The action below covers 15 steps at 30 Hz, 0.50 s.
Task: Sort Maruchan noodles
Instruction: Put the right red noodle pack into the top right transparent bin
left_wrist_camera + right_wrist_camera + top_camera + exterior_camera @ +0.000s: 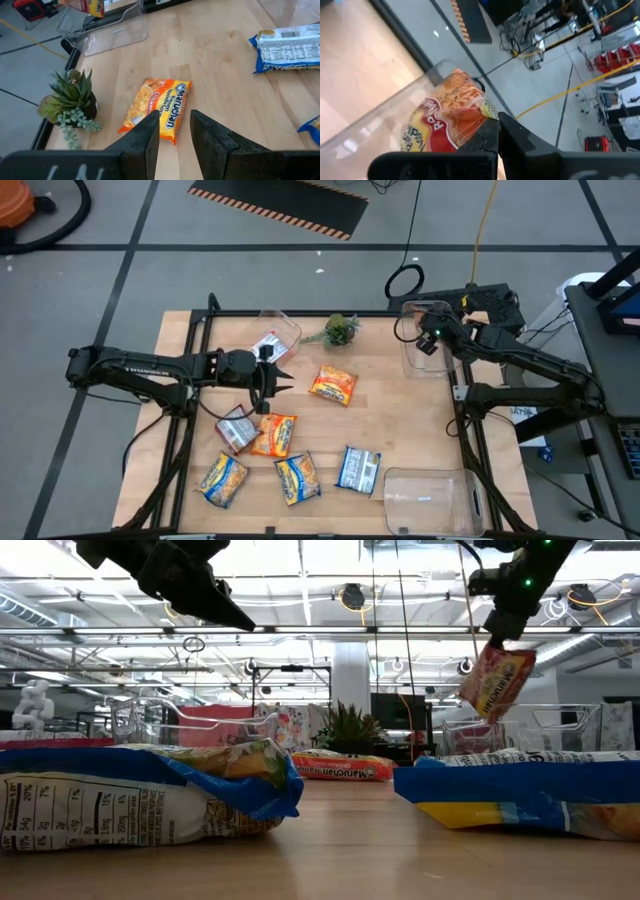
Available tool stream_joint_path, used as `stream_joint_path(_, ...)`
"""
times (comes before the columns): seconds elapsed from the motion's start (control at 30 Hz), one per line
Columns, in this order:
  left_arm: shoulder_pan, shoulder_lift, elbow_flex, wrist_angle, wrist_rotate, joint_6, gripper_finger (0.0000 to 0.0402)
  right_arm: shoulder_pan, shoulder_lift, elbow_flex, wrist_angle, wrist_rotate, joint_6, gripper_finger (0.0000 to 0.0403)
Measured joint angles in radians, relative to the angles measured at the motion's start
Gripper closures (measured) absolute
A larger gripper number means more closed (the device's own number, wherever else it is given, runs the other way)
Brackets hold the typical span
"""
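Fingers of the right gripper [492, 132] are pinched on a red-orange packet [447, 117], held above the clear bin [422, 345] at the upper right of the high view; in that view the arm hides the packet almost entirely, while the low view shows it dangling. Left gripper [283, 380] hangs left of centre with its fingers [145, 140] a narrow gap apart and nothing between them, the orange chicken packet [333, 385] just beyond. Six packets lie on the table [400, 430]: that one, a red-and-silver one [236, 429] overlapping an orange one [275, 435], two yellow-and-blue ones [222, 478] [297, 477], and a blue-and-white one [357, 468]. Three clear bins show; the upper-left bin [277, 335] holds one packet, hard to make out, and the lower-right bin [430, 498] is cut off by the frame edge. A small plant [341, 330] stands at the top centre.
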Motion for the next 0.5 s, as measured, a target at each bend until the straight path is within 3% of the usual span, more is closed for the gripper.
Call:
stream_joint_path(0.33,0.001,0.0,0.0,0.096,0.0,0.031,0.0286,0.0,0.001,0.0,-0.062,-0.238,0.059,0.0403)
stream_joint_path(0.5,0.001,0.0,0.0,0.123,0.0,0.031,0.0286,0.0,0.003,-0.024,-0.092,-0.284,0.055,0.0403)
